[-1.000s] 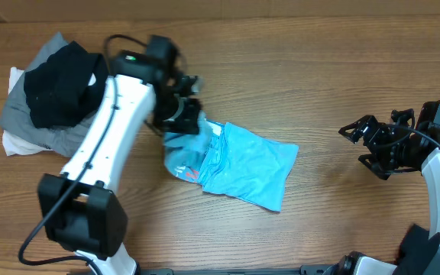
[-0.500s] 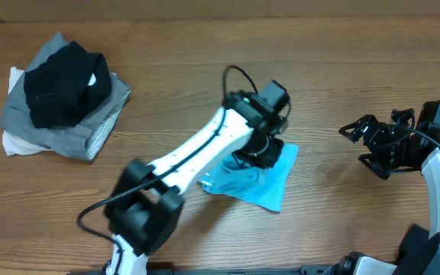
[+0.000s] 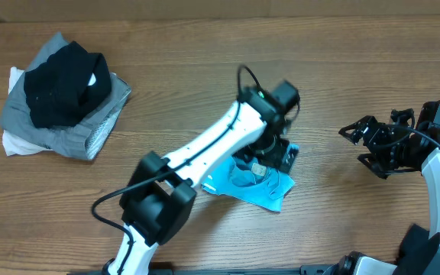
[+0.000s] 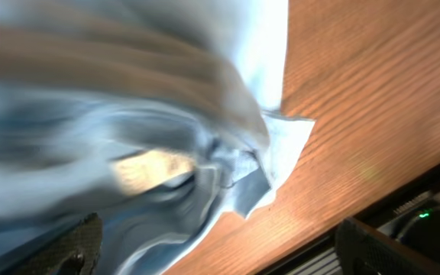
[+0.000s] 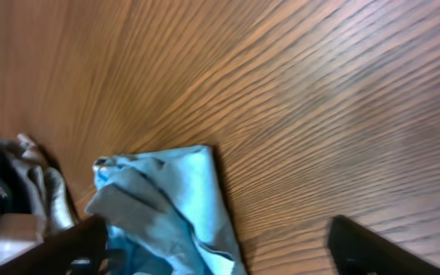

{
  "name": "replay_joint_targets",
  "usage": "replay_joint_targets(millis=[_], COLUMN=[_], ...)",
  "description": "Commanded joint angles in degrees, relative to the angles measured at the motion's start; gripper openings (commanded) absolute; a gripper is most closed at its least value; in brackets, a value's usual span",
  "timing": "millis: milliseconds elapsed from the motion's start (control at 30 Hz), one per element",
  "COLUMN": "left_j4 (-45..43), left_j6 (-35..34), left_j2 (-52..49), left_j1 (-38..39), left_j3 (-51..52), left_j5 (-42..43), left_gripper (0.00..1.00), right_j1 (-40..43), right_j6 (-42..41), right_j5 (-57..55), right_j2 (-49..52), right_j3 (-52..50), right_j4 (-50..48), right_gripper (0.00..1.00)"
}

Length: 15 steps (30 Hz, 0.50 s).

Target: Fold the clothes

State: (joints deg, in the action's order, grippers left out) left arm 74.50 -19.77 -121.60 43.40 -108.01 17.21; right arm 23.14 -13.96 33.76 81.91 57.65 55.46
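Light-blue T-shirt beneath left tool

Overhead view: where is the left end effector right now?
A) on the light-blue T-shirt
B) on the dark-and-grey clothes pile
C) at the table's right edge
A: the left end effector sits on the light-blue T-shirt, far from the clothes pile at upper left.

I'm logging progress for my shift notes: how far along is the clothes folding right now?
Done: nothing looks neatly finished; the black, grey and white pile sits heaped on the left. In hand: the left gripper, jaws apart, is over the bunched light-blue T-shirt. Left: flattening and folding that shirt, probably the pile too. The right gripper hangs open, off to the side.
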Motion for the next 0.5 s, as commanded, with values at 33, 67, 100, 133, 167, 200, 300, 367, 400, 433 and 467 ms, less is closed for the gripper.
replay_joint_targets(millis=[33, 67, 100, 133, 167, 200, 300, 367, 400, 433, 467], left_j4=[7.04, 8.41, 9.44, 10.19, 10.78, 11.15, 12.28, 13.46, 13.90, 14.34, 14.64], left_j6=[0.44, 0.79, 1.44, 2.29, 2.51, 2.69, 3.17, 3.96, 4.81, 5.31, 5.49], left_j2=[5.49, 6.01, 6.45, 7.02, 7.39, 7.80, 8.39, 8.37, 8.37, 8.37, 8.37], left_j1=[-6.23, -7.58, -8.94, -10.54, -11.96, -13.42, -17.62, -20.06, -21.09, -22.14, -22.86], left_j3=[-10.25, -11.96, -13.31, -14.47, -15.10, -15.41, -15.47, -15.43, -15.41, -15.39, -15.41], left_j5=[-7.61, -8.66, -8.96, -8.81, -8.83, -8.81, -8.17, -7.87, -7.69, -7.69, -7.58], left_gripper=[1.00, 1.00, 1.00, 1.00, 1.00, 1.00, 1.00, 0.95, 0.90, 0.86, 0.80], right_j1=[-2.43, -3.56, -5.20, -6.86, -8.81, -10.99, -18.73, -23.78, -25.99, -28.30, -29.97], right_j6=[5.25, 6.14, 7.45, 8.35, 8.46, 8.48, 10.14, 12.37, 12.83, 12.74, 11.67], right_j5=[4.48, 4.48, 4.37, 3.76, 2.34, 0.70, -2.82, -2.80, -2.91, -3.54, -4.33], right_j2=[-0.48, -0.48, -0.48, -0.48, -0.48, -0.48, -0.48, -0.48, -0.48, -0.46, -0.46], right_j3=[1.29, 1.29, 1.29, 1.29, 1.29, 1.29, 1.27, 1.27, 1.27, 1.27, 1.27], right_j4=[0.44, 0.59, 0.74, 0.92, 1.05, 1.05, 1.05, 1.07, 1.05, 0.79, 0.31], right_gripper=[0.85, 0.84, 0.81, 0.78, 0.76, 0.76, 0.75, 0.72, 0.68, 0.66, 0.66])
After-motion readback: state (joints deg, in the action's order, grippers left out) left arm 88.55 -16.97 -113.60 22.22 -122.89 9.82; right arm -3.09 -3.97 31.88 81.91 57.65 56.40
